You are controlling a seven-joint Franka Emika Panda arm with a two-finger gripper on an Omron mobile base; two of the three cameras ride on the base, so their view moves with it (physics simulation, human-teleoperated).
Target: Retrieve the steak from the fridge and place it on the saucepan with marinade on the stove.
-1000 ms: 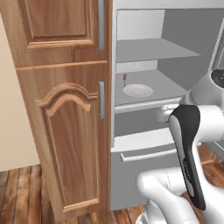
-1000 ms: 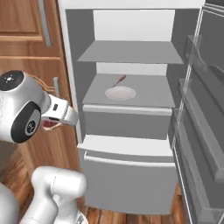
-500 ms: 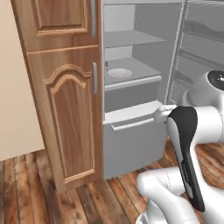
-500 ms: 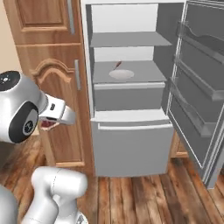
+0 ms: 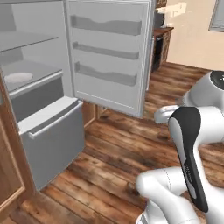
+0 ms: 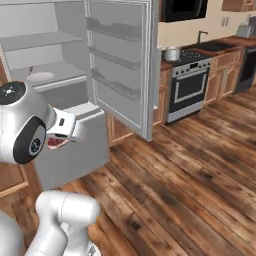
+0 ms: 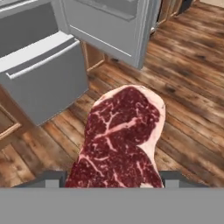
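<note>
now steak (image 7: 121,140) over bare floor (image 7: 192,109), fridge (image 5: 109,57) open

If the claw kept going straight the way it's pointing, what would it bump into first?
Probably the wooden floor. The claw holds the steak and points down at the bare boards in front of the fridge, whose drawer lies off to one side. Depth is hard to judge, so that is a guess.

No legible text or labels anywhere.
</note>
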